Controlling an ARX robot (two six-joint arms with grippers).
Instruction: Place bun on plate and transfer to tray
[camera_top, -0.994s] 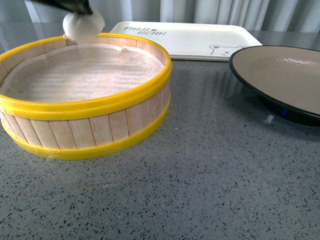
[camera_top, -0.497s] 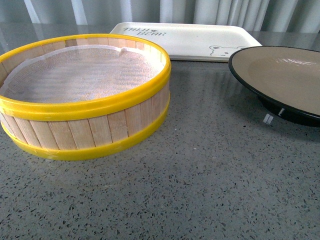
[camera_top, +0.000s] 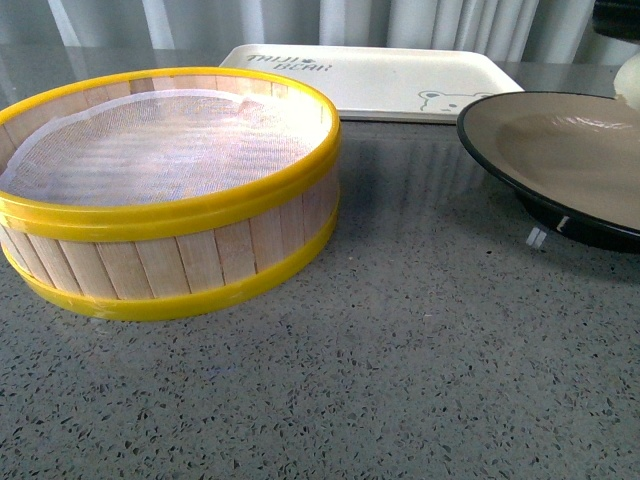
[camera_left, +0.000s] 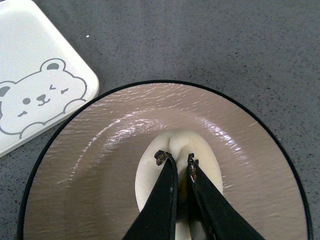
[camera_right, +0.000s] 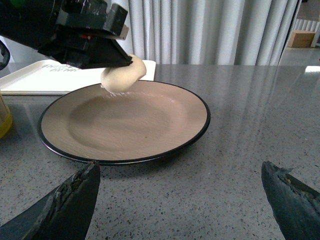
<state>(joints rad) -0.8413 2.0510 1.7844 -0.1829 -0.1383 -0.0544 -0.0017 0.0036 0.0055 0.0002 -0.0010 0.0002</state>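
One bun (camera_left: 172, 142) | one plate (camera_left: 95, 175) | one tray (camera_left: 30, 60) | left hand (camera_left: 176, 159) pinching bun | right hand (camera_right: 179, 166) agape

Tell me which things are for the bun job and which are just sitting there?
For the job: bun, held over the plate by the left end effector; tray.
Just lying about: yellow-rimmed wooden steamer basket; white mesh liner inside it.

My left gripper (camera_left: 176, 158): two slim black tapering fingers (camera_left: 162, 200), tips chipped brownish, under a blocky black housing with a tiny red mark. Right gripper (camera_right: 179, 170): dark grey wedge fingers, rough-edged.
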